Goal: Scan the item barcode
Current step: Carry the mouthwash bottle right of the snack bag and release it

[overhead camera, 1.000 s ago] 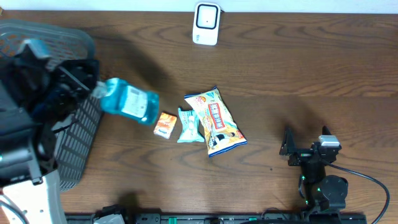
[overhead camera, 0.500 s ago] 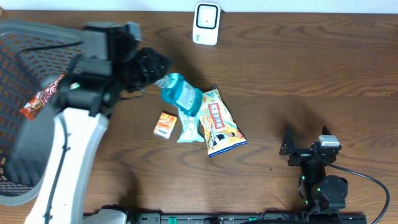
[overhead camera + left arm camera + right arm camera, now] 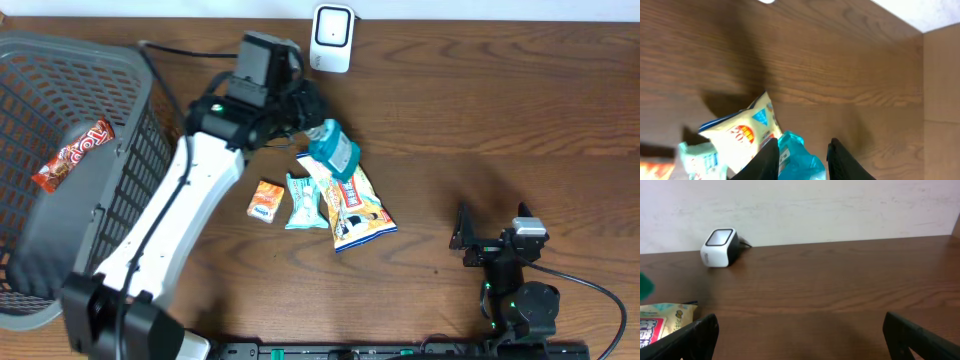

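Overhead and wrist views, barcode-scanning task. The left tool (image 3: 804, 145) was pinched on a blue bottle (image 3: 333, 153), its two fingers (image 3: 769, 159) pressed against the bottle's sides. The bottle hung clear of the worktop (image 3: 500, 110), directly above the far end of a yellow snack bag (image 3: 356, 203). The scanner (image 3: 331, 37) stood at the far edge of the worktop, just beyond the bottle and apart from it. A teal packet (image 3: 303, 201) and an orange box (image 3: 265, 200) lay to the left of the snack bag. A basket (image 3: 60, 45) at the far left held a red wrapper (image 3: 72, 155). The right tool (image 3: 492, 228) rested at the near right with its jaws spread wide and nothing between them, well apart from the items.

The step in hand appeared to be bringing the gripped bottle from the basket to the worktop, with the scan itself not yet made. Which face of the bottle carried the barcode could not be told from these views. The next move would call for a further move to the right and down to the worktop, so that the bottle could be set down there and the pinch opened.
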